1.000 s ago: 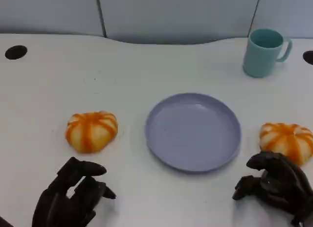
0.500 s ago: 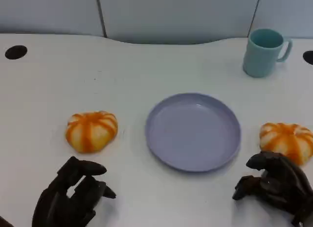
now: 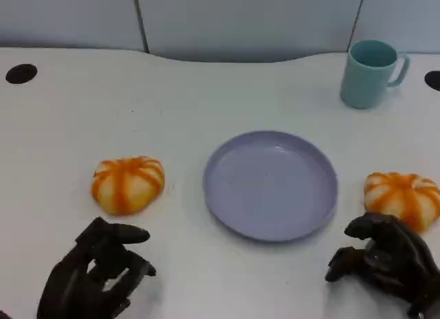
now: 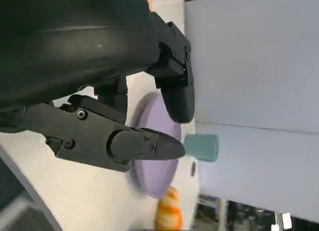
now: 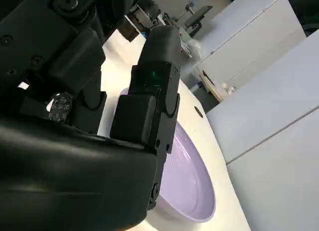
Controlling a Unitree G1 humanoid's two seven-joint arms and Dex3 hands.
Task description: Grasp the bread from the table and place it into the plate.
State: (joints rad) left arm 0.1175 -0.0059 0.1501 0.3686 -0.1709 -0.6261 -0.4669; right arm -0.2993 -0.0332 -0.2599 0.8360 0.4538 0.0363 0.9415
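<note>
The left robot hand (image 3: 93, 274) is seen low over the white counter (image 3: 206, 99) with its fingers loosely curled and apart, and nothing is held in it. The right robot hand (image 3: 385, 264) is likewise empty, its fingers bent downward; its fingertips do not touch the counter.

A round orange-and-white striped bread roll (image 3: 128, 184) lies on the counter just beyond the left robot hand, left of the round lavender plastic plate (image 3: 227, 195). A second striped bread roll (image 3: 404, 197) lies right of the plate, just beside the right robot hand. A teal mug (image 3: 370, 74) is seen far behind.

In the left wrist view, the plate (image 4: 167, 141), the mug (image 4: 202, 146) and the second roll (image 4: 168, 213) are shown past parted fingers (image 4: 144, 144).
</note>
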